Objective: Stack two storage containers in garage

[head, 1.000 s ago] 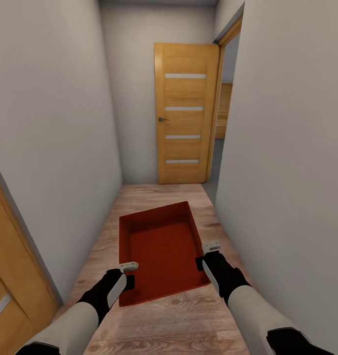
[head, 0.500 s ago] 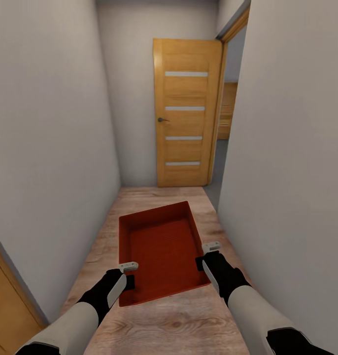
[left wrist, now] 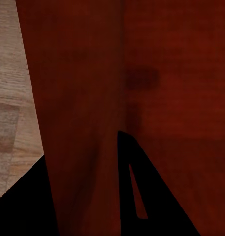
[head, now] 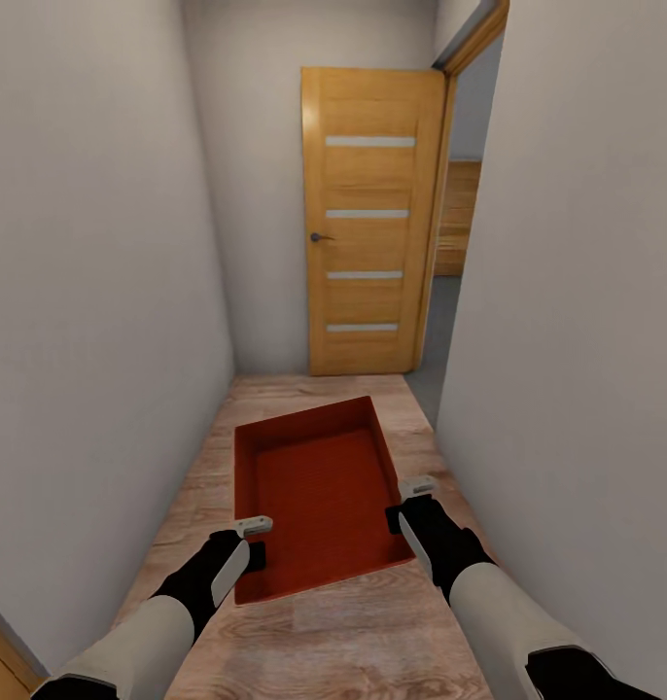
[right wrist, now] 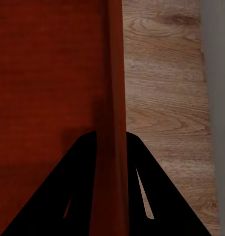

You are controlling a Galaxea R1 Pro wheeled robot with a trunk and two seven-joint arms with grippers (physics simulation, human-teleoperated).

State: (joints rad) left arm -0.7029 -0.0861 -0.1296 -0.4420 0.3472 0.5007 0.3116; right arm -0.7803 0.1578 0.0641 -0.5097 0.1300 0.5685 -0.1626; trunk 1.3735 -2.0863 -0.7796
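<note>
- Left gripper (head: 252, 541): clamped on the left side wall of the bin (head: 319, 496) near its near corner; in the left wrist view the dark fingers (left wrist: 137, 196) are seen on either side of the red wall (left wrist: 82, 123), one inside the bin and one outside.
- Right gripper (head: 409, 504): closed on the bin's right side wall, roughly level with the middle of that wall; in the right wrist view the wall (right wrist: 114, 98) is seen passing between the two black fingers (right wrist: 151, 196).
- Bin: an orange-red rectangular tray with low straight walls and a flat bottom, held between both grippers above the plank floor (head: 343, 622); its long axis is pointed away from the robot, slightly skewed, and its interior is seen to be bare.
- Plank floor: light wood, seen beneath the bin in all three views; it is bounded by a white wall (head: 90, 292) on the left and another (head: 577, 292) on the right, forming a narrow corridor.
- Door (head: 370, 219): wooden, with four pale horizontal strips and a dark handle (head: 319, 236), set at the far end of the corridor.
- Opening (head: 455, 243): seen just right of the door, with grey flooring and a wooden surface visible beyond it.
</note>
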